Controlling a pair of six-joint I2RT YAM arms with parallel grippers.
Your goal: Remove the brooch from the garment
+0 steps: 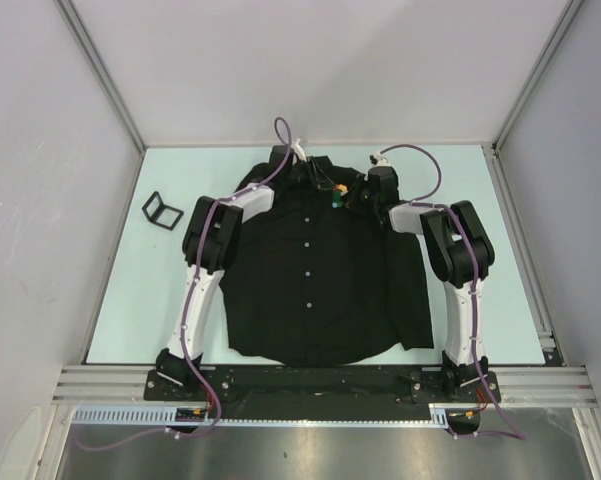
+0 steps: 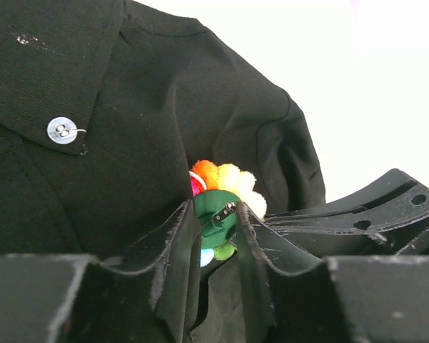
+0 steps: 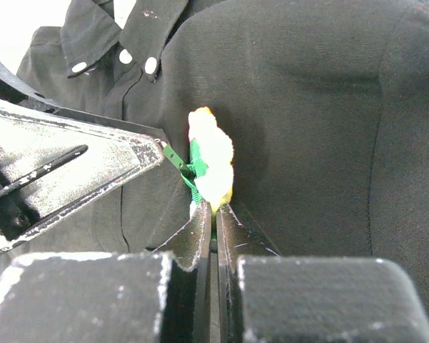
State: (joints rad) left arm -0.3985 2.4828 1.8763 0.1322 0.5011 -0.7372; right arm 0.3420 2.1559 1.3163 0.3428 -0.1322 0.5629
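The black garment (image 1: 310,290) lies flat on the table, collar at the far end. The brooch (image 1: 340,194) sits just right of the collar, on the shirt's chest. My left gripper (image 1: 325,185) reaches in from the collar side. In the left wrist view its jaws (image 2: 215,211) stand open at the green back of the brooch (image 2: 225,193), where the pin bar shows. My right gripper (image 1: 365,195) comes from the right. Its jaws (image 3: 214,211) are shut, pinching the lower edge of the brooch (image 3: 213,161), which stands on edge off the fabric (image 3: 307,107).
A small black wire frame (image 1: 162,209) lies on the pale green table (image 1: 480,200) left of the shirt. White walls close in the far end and both sides. A metal rail (image 1: 320,385) runs along the near edge by the arm bases.
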